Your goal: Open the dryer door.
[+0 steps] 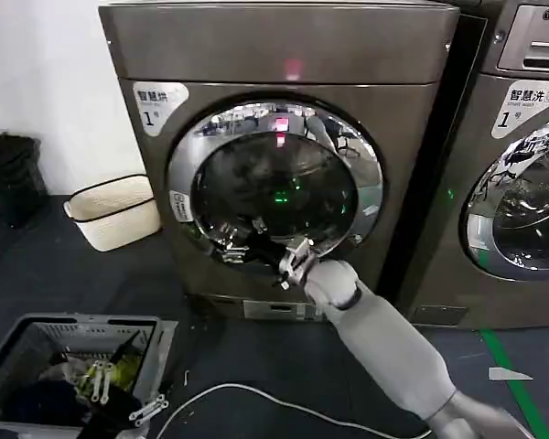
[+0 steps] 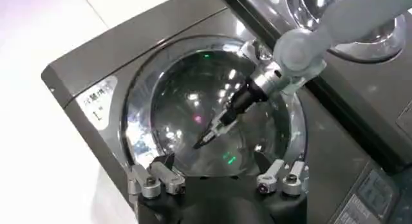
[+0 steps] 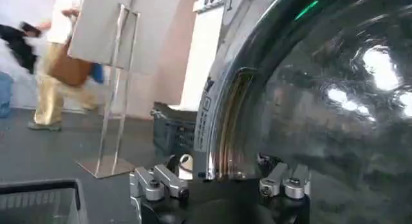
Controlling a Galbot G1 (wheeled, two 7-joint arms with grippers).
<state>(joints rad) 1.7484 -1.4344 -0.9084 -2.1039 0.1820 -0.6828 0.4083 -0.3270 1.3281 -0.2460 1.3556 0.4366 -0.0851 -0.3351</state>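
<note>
The dryer door (image 1: 274, 187) sits shut in the front of the grey-brown metal dryer (image 1: 284, 55), a large round porthole nearly as wide as the machine. Its wide chrome rim is mirror-bright and throws back the room's lights; the glass inside is dark, domed and glossy, with small green and red glints on it.

The right hand (image 1: 291, 265) is at the lower part of the door, just inside the rim, on a smooth pale grey arm that comes up from the lower right. In the head view its metal fingers look close together at the glass, but I cannot tell whether they are open or closed, nor whether they touch the door.

The left wrist view looks at the door from farther off: the right hand appears there as a slim dark tip over the glass, and the left hand's (image 2: 219, 180) own two silvery fingers (image 2: 158, 179) stand wide apart in the foreground, holding nothing.

The right wrist view is very near the rim, showing its ribbed chrome band against the curved glass.

The head view takes in the floor: a cream basket (image 1: 114, 212) left of the dryer, a grey plastic crate (image 1: 73, 352) of laundry, a white cable (image 1: 284, 402), and the LG machine (image 1: 522, 165) on the right.
</note>
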